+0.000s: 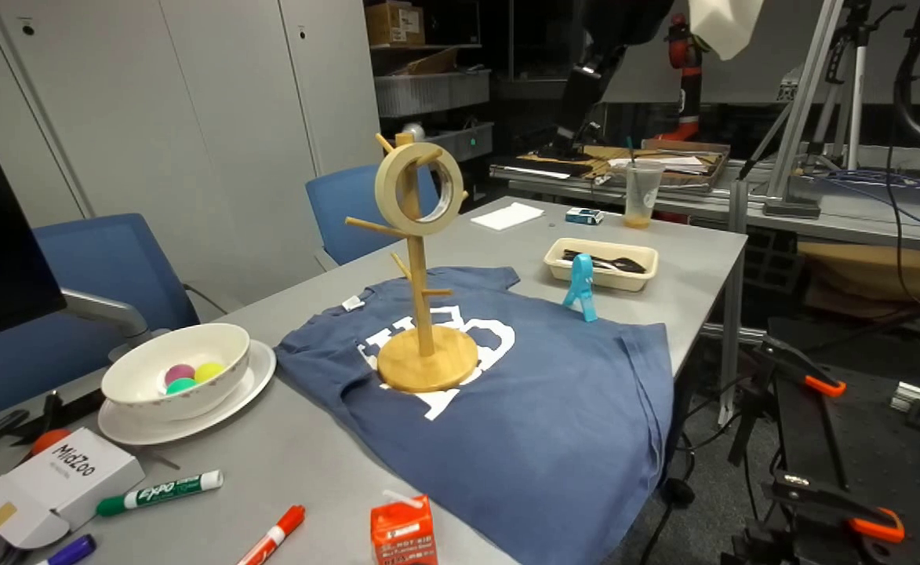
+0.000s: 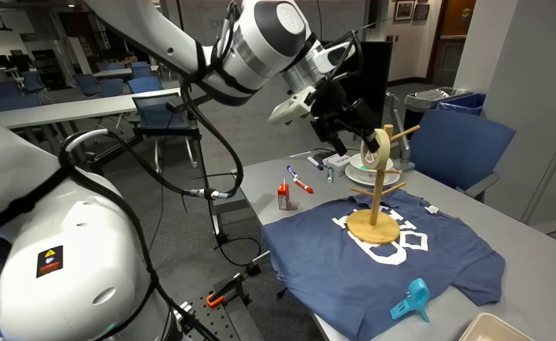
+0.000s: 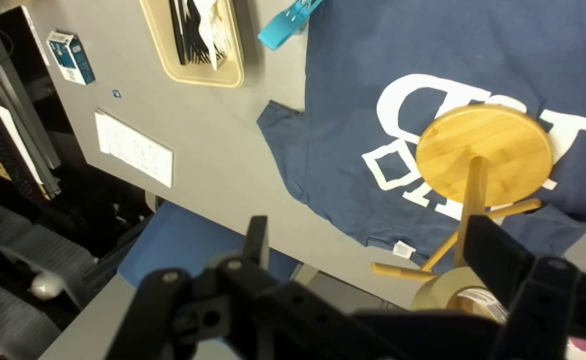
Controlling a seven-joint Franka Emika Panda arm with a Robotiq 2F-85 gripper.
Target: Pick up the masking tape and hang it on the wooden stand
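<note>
Grey table [image 3: 223,142]: masking tape [image 3: 435,291] hangs on wooden stand [image 3: 475,187], four o'clock from gripper [image 3: 369,232] in wrist view, jaws apart; likely next move, withdrawal toward ten o'clock.

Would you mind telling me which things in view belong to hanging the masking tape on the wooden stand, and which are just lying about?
For the job:
masking tape
wooden stand
jaws, standing apart

Lying about:
blue T-shirt under the stand
turquoise clip
cutlery tray
white bowl
red carton
green marker
</note>
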